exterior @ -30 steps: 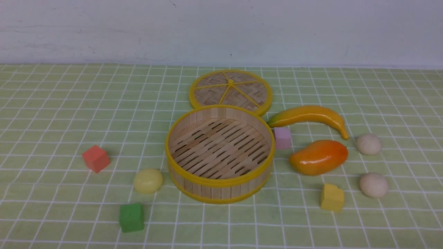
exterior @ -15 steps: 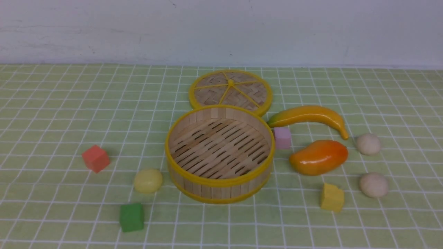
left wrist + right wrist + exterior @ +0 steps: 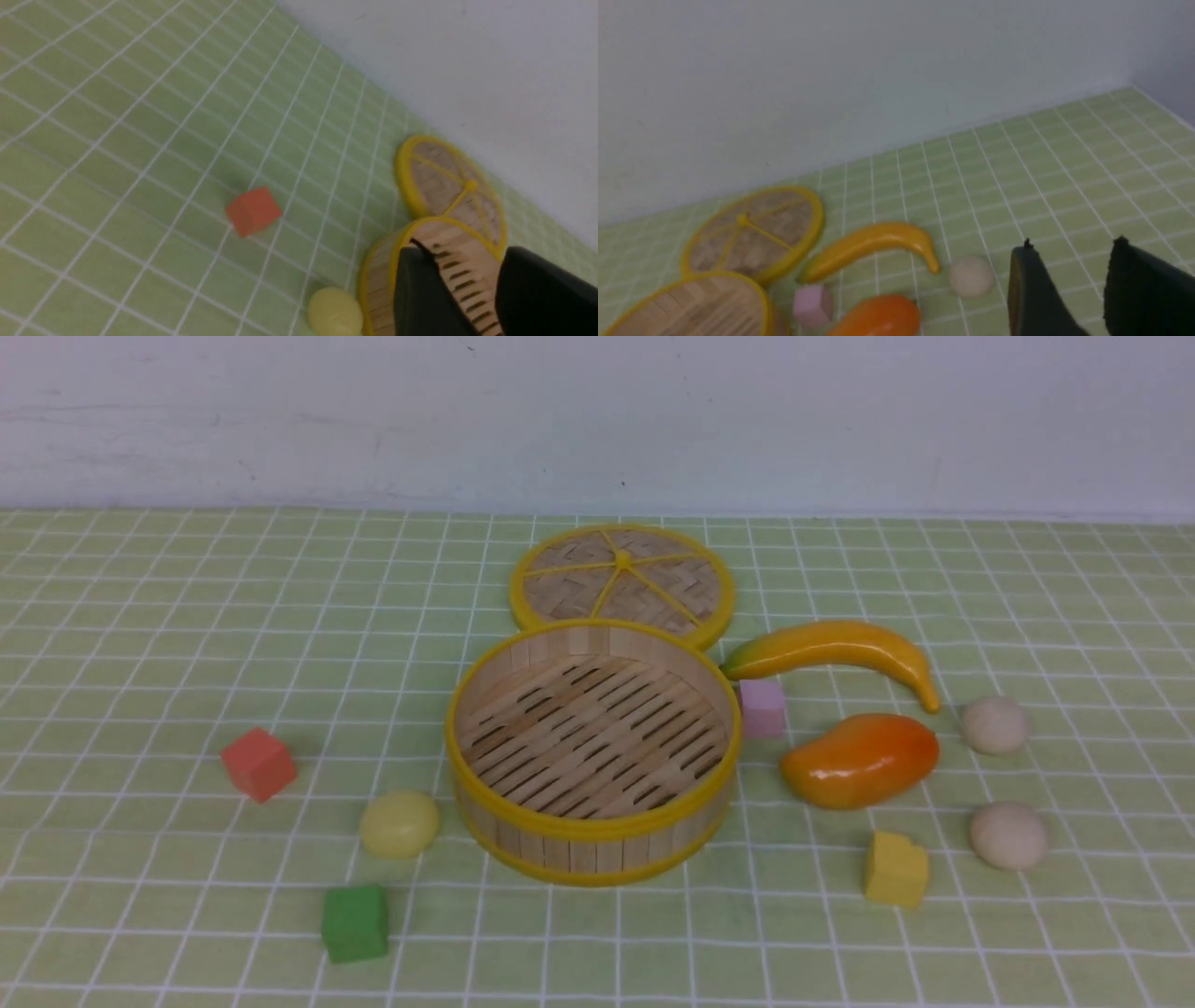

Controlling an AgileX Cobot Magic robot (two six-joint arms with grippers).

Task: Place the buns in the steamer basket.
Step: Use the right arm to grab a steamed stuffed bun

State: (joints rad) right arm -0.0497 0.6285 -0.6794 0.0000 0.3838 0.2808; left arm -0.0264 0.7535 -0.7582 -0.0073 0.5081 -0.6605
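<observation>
Nothing has moved in the last second. Every thing on the green checked cloth sits just where it was, so the job has not really started.

In the front view, the steamer basket (image 3: 579,854) stands in the middle of the picture, and it is empty. Its lid (image 3: 623,577) lies flat just behind it. The pale yellow bun (image 3: 400,823) sits at the lower left, close beside the basket. The two beige buns are far over at the right: one (image 3: 995,724) near the tip of the banana (image 3: 831,649), and one (image 3: 1008,835) lower down, near the yellow cube (image 3: 895,869). The orange mango (image 3: 860,760) lies between those buns and the basket.

No arm shows in the front view. In the wrist views, the left gripper (image 3: 462,261) has its two black fingers apart and holds nothing. The right gripper (image 3: 1073,245) also has its fingers apart, with nothing between them.

All three buns are still outside. I think the yellow bun is the easy one for the left claw, and the beige ones suit the right claw.
</observation>
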